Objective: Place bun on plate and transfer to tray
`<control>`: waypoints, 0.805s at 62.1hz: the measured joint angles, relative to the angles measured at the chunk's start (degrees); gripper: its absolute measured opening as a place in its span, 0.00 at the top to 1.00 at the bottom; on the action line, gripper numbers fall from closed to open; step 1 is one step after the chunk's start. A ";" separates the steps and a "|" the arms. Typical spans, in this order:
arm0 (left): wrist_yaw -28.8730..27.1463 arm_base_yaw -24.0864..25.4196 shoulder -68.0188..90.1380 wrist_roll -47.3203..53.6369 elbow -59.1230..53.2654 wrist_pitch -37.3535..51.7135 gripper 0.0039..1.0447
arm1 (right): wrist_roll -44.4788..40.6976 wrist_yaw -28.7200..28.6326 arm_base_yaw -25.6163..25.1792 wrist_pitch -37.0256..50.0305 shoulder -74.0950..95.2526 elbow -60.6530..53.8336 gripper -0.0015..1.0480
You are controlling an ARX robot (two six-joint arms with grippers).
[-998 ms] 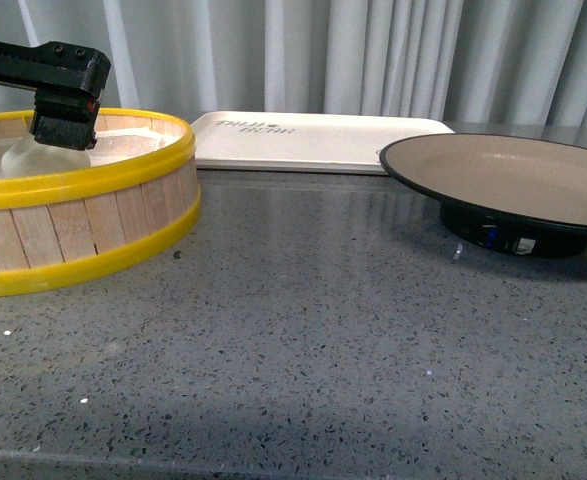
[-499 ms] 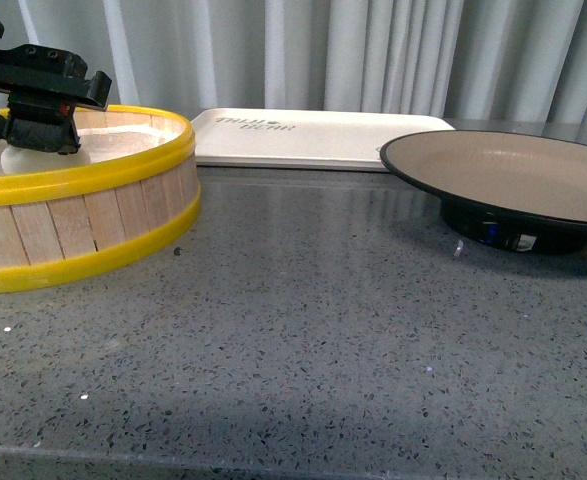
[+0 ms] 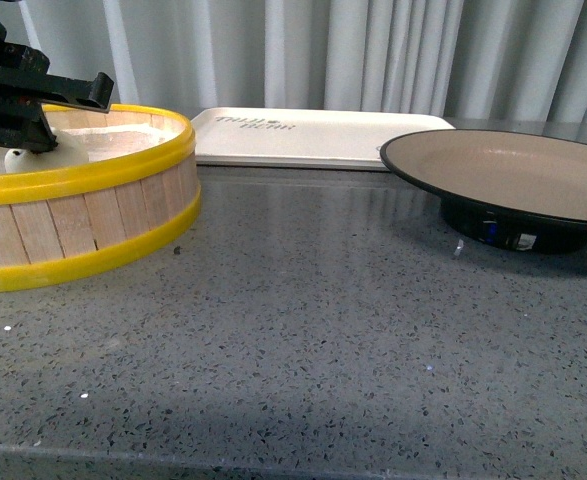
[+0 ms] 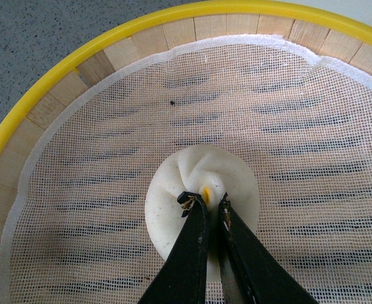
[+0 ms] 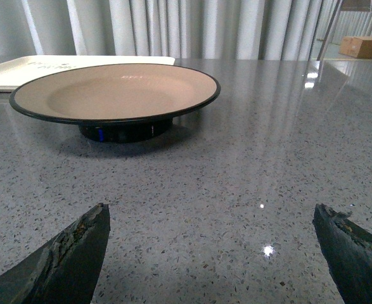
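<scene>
The white pleated bun point(image 4: 198, 190) rests on the mesh liner inside the yellow-rimmed wooden steamer basket point(image 3: 93, 215). My left gripper point(image 4: 206, 204) is shut on the bun's pinched top, its two black fingers close together. In the front view the left gripper point(image 3: 18, 135) dips into the basket at far left, and only a sliver of the bun point(image 3: 18, 158) shows over the rim. The tan plate point(image 3: 503, 175) with its black rim stands at the right. The cream tray point(image 3: 313, 137) lies behind. My right gripper point(image 5: 211, 218) hangs open over bare counter, in front of the plate point(image 5: 116, 88).
Grey speckled counter point(image 3: 313, 330) stretches between basket and plate. Pale curtains point(image 3: 373, 55) close off the back. A white mesh liner point(image 4: 109, 145) covers the basket floor. A cardboard box point(image 5: 363, 45) sits far off in the right wrist view.
My left gripper has slid leftward and lower inside the basket, settling onto the bun. The plate, tray and basket have stayed put.
</scene>
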 joint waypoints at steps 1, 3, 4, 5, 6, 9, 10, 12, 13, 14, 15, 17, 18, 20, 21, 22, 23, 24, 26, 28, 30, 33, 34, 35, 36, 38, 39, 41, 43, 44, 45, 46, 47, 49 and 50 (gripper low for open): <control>0.02 0.00 0.00 0.00 0.09 -0.02 0.97 | 0.00 0.00 0.00 0.00 0.00 0.00 0.08; 0.04 0.00 0.00 0.00 0.28 -0.11 0.97 | 0.00 0.00 0.00 0.00 0.00 0.00 0.08; 0.02 0.00 0.00 0.00 0.39 -0.11 0.97 | 0.00 0.00 0.00 0.00 0.00 0.00 0.08; 0.02 0.00 0.00 0.00 0.48 -0.11 0.97 | 0.00 0.00 0.00 0.00 0.00 0.00 0.08; 0.02 0.02 0.00 0.00 0.59 -0.11 0.97 | 0.00 0.00 0.00 0.00 0.00 0.00 0.08; 0.04 0.02 0.00 -0.02 0.85 -0.13 0.97 | -0.02 0.00 0.00 0.00 0.00 0.02 0.08; 0.02 0.02 0.00 0.00 1.14 -0.22 0.97 | 0.00 0.00 0.00 0.00 0.00 0.00 0.08; 0.02 0.02 0.00 0.00 1.42 -0.28 0.97 | 0.00 0.00 0.00 0.00 0.00 0.00 0.08; 0.02 0.02 0.00 0.00 1.73 -0.33 0.97 | 0.00 0.00 0.00 0.00 0.00 0.00 0.08; -0.04 0.02 0.00 0.00 2.10 -0.39 0.97 | 0.00 0.00 0.00 0.00 0.00 0.00 0.08; -0.13 0.00 0.00 0.00 2.47 -0.42 0.97 | 0.00 0.00 0.00 0.00 0.00 0.00 0.08; -0.11 0.00 0.00 -0.02 3.10 -0.44 0.97 | -0.02 0.00 0.00 0.00 0.00 0.00 0.08; -0.11 0.00 0.00 -0.02 3.34 -0.48 0.97 | -0.02 0.00 0.00 0.00 0.00 0.00 0.08; -0.11 -0.07 -0.02 -0.04 4.07 -0.72 0.97 | 0.00 0.00 0.00 0.00 0.00 0.00 0.08; -0.13 -0.09 -0.02 -0.04 4.33 -0.83 0.97 | -0.02 0.00 0.00 0.00 0.00 0.00 0.08; -0.13 -0.13 -0.02 -0.07 4.59 -0.94 0.97 | -0.02 0.00 0.00 0.00 0.00 0.00 0.08; -0.15 -0.22 -0.02 -0.09 5.11 -1.07 0.97 | 0.00 0.00 0.00 0.00 0.00 0.00 0.08; -0.17 -0.31 -0.02 -0.09 5.40 -1.11 0.97 | 0.00 0.00 0.00 0.00 0.00 0.00 0.08; -0.17 -0.57 -0.02 -0.17 6.34 -1.31 0.97 | 0.00 0.00 0.00 0.00 0.00 0.00 0.08; -0.17 -1.09 -0.02 -0.24 7.78 -1.81 0.97 | 0.00 0.00 0.00 0.00 0.00 0.00 0.08; -0.17 -1.40 -0.02 -0.24 8.46 -1.99 0.97 | -0.02 0.00 0.00 0.00 0.00 0.00 0.08; -0.11 -2.49 -0.02 -0.48 10.38 -2.49 0.97 | 0.00 0.00 0.00 0.00 0.00 0.02 0.08; -0.09 -2.73 -0.02 -0.50 10.82 -2.62 0.97 | -0.02 0.00 0.00 0.00 0.00 0.00 0.08; -0.09 -2.99 -0.02 -0.48 11.23 -2.73 0.97 | -0.02 0.00 0.00 0.00 0.00 0.00 0.08; -0.11 -3.58 -0.02 -0.48 12.11 -2.91 0.97 | 0.00 0.00 0.00 0.00 0.00 0.00 0.08; -0.11 -4.61 0.02 -0.48 13.44 -3.10 0.97 | 0.00 0.00 0.00 0.00 0.00 0.00 0.08; -0.11 -4.98 0.09 -0.48 13.90 -3.19 0.97 | 0.00 0.00 0.00 0.00 0.00 0.00 0.08; 0.20 -6.12 0.37 -0.59 15.52 -3.48 0.97 | 0.00 0.00 0.00 0.00 0.00 0.00 0.08; 0.55 -7.34 0.83 -0.61 17.20 -3.76 0.97 | 0.00 0.00 0.00 0.00 0.00 0.00 0.08; 0.59 -7.78 1.01 -0.59 17.81 -3.80 0.97 | 0.00 0.00 0.00 0.00 0.00 0.00 0.08; 0.63 -8.70 1.44 -0.48 18.97 -3.82 0.97 | 0.00 0.00 0.00 0.00 0.00 0.00 0.08; 0.61 -9.18 1.68 -0.42 19.54 -3.82 0.97 | 0.00 0.00 0.00 0.00 0.00 0.00 0.08; 0.57 -10.10 2.19 -0.24 20.70 -3.82 0.97 | 0.00 0.00 0.00 0.00 0.00 0.00 0.08; 0.55 -11.54 3.10 0.31 22.34 -3.80 0.97 | 0.00 0.00 0.00 0.00 0.00 0.00 0.08; 0.55 -12.02 3.43 0.37 22.86 -3.80 0.97 | 0.00 0.00 0.00 0.00 0.00 0.00 0.08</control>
